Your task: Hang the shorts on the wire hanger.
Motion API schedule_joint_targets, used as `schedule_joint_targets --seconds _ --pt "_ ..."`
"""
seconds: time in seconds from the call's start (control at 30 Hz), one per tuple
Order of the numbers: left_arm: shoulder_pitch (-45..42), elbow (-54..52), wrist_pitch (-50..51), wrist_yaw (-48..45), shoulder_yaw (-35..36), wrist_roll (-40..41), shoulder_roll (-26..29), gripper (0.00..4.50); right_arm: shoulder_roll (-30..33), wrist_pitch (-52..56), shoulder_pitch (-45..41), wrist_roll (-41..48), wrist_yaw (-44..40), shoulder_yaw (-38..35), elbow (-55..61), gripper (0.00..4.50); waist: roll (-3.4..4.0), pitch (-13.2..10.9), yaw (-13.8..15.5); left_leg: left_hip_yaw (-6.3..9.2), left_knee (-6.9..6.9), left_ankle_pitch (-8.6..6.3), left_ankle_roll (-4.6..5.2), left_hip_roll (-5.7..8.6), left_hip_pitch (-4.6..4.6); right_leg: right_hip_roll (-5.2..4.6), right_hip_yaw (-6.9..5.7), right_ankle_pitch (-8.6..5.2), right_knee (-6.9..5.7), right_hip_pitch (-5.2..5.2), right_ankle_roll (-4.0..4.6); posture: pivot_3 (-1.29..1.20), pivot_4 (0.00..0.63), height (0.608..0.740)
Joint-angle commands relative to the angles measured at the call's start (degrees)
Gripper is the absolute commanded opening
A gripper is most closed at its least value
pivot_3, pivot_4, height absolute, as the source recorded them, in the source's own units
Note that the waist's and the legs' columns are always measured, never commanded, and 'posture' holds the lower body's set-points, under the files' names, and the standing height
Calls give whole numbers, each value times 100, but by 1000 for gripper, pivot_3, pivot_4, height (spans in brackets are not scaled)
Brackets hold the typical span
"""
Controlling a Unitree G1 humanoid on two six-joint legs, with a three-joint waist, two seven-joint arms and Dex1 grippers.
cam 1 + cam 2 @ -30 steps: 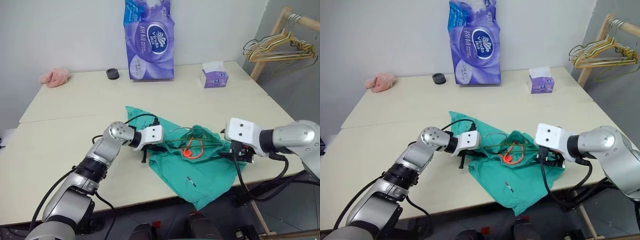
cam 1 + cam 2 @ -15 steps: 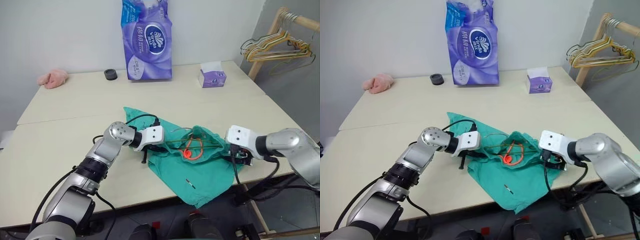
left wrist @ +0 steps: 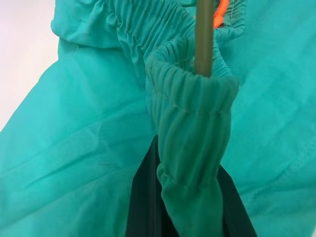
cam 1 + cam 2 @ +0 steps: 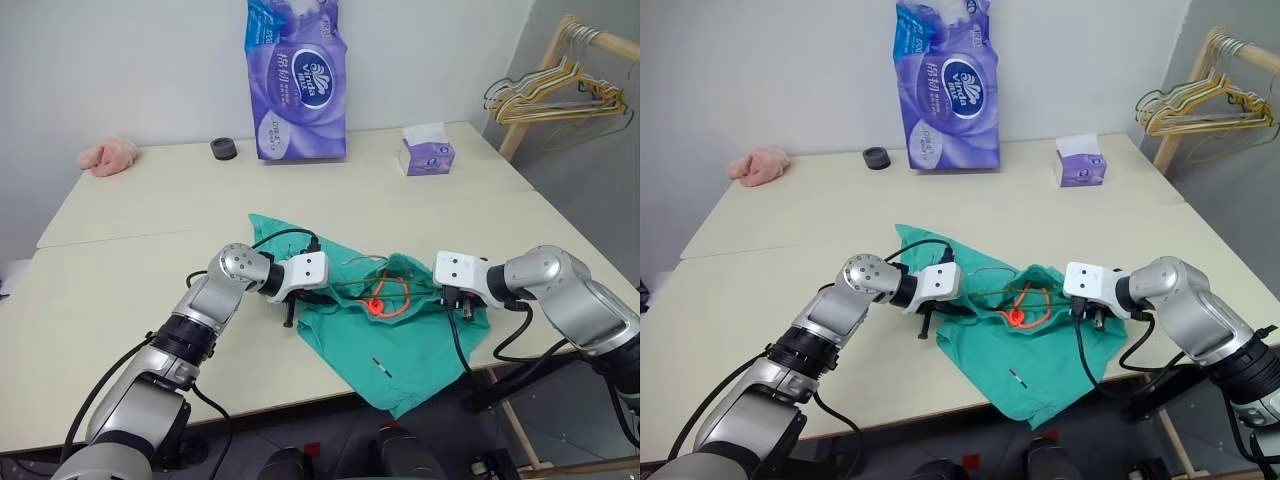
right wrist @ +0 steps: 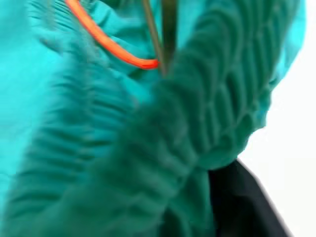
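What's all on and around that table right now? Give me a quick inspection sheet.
Surface: pale table, two joined tops.
Job's things: teal shorts crumpled at the front edge, wire hanger threaded inside the waistband.
Clutter: purple tissue pack, tissue box, pink cloth, black ring.
Grippers: left gripper shut on the waistband; right gripper at the waistband's other end.
Cables: black cables on both arms.
Surroundings: wooden rack of hangers, white wall.

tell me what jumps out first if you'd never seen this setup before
The teal shorts lie crumpled at the table's near edge, an orange cord bright at their waistband, with the left gripper and right gripper at opposite sides. A tall purple tissue pack stands against the back wall.
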State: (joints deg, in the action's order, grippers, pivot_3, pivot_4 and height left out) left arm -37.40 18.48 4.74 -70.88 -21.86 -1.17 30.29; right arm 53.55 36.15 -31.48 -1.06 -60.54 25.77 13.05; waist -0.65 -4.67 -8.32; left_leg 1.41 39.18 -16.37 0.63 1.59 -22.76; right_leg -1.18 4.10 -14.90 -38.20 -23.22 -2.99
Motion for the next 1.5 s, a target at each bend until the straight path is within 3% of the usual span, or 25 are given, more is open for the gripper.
schedule_joint_targets --seconds 0.03,0.07,0.17,0.37,0.57,0.77,1.13,1.23,1.4,1.5 --pt "-71 -192 163 65 352 372 -170 0 -54 161 -19 120 -96 -279 385 14 0 0 0 1 0 0 0 0 0 0 0 0 0 0 0 -203 67 740" --pt "-87 -199 247 53 403 432 -201 0 -67 213 -13 140 -109 -311 444 14 1 0 0 4 1 0 0 0 -1 0 0 0 0 0 0 -206 66 740" --pt "-141 -177 431 7 565 612 -267 754 -84 325 11 164 -143 -391 597 0 1 1 0 5 2 0 0 0 -2 0 -1 0 0 0 0 -207 65 740" --pt "-264 147 590 86 1050 923 -200 2532 -68 469 83 185 -161 -509 750 0 1 1 -4 6 4 0 0 0 -2 -1 0 0 -1 0 0 -214 62 740" --pt "-483 778 605 -482 1290 1064 390 2532 13 518 158 262 -172 -629 787 0 2 1 -97 8 2 0 -1 0 -2 -1 -2 0 -1 -1 0 -216 61 740" --pt "-690 1452 225 -1171 1061 839 869 2532 151 519 290 361 -217 -794 828 0 3 2 -106 9 1 0 -1 1 -3 -1 -6 0 2 -1 0 -207 52 740" --pt "-802 1864 227 -1234 1052 653 701 2532 222 663 432 550 -158 -1005 965 0 4 3 -123 9 3 0 -2 3 -5 -5 -3 0 -1 -3 0 -226 50 740" --pt "-883 2185 18 -984 1044 469 570 3072 260 704 471 610 -148 -1115 1012 0 4 3 -119 8 4 0 -2 3 -5 -5 -4 0 0 -3 0 -225 52 740" --pt "-943 2619 -439 -494 1040 194 247 4483 292 829 529 741 -140 -1287 1172 0 3 3 -115 8 6 0 -1 5 -7 -7 -3 0 0 -2 0 -228 54 740" --pt "-952 2761 -512 -372 1073 187 10 4483 304 960 574 857 -109 -1412 1316 0 3 3 -116 9 6 0 -1 5 -8 -7 -2 0 -1 -2 0 -231 55 740"
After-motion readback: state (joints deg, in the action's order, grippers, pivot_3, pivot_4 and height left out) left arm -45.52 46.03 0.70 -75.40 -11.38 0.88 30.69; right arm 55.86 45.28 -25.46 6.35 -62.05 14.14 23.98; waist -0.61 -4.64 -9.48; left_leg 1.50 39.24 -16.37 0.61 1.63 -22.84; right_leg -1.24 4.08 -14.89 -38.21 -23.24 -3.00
